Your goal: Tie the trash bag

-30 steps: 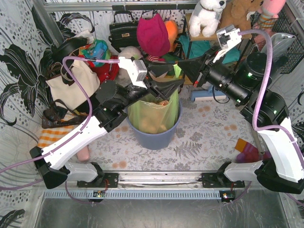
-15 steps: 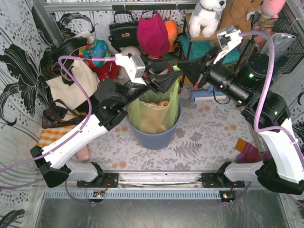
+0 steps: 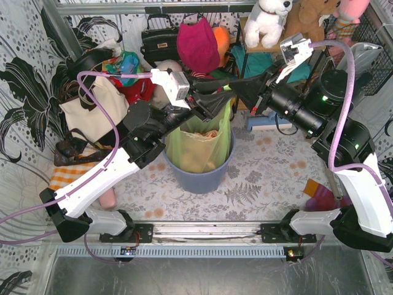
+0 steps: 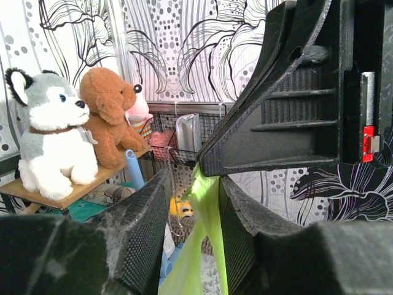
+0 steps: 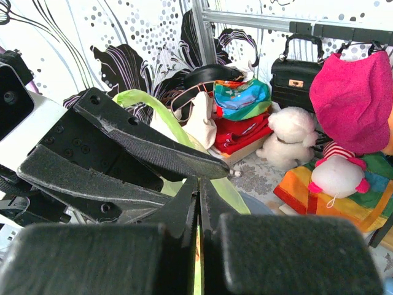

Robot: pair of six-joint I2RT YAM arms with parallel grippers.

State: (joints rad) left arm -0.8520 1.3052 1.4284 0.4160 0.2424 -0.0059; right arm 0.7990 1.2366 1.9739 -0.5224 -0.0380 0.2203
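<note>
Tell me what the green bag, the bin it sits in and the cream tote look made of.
The trash bag looks like thin, slightly glossy plastic film: it is translucent and its contents show through. The bin is likely moulded plastic, with a smooth blue-grey wall and a dull sheen. The tote bag is probably woven cloth: matte and softly slumped.

A table (image 3: 270, 178) draped in grey cloth printed with ferns and flowers carries a round blue-grey bin (image 3: 202, 178) at its centre, with a cream tote bag (image 3: 92, 114) with dark straps, a dark brown bag (image 3: 69, 153) and an orange checked cloth (image 3: 64, 177) crowded along its left edge. A purple and orange bundle (image 3: 319, 195) lies near the right edge, well apart from the bin. At the back, a small wooden shelf (image 4: 67, 184) bears a grey-and-white plush dog (image 4: 52, 141) beside a brown one (image 4: 110, 117).
</note>
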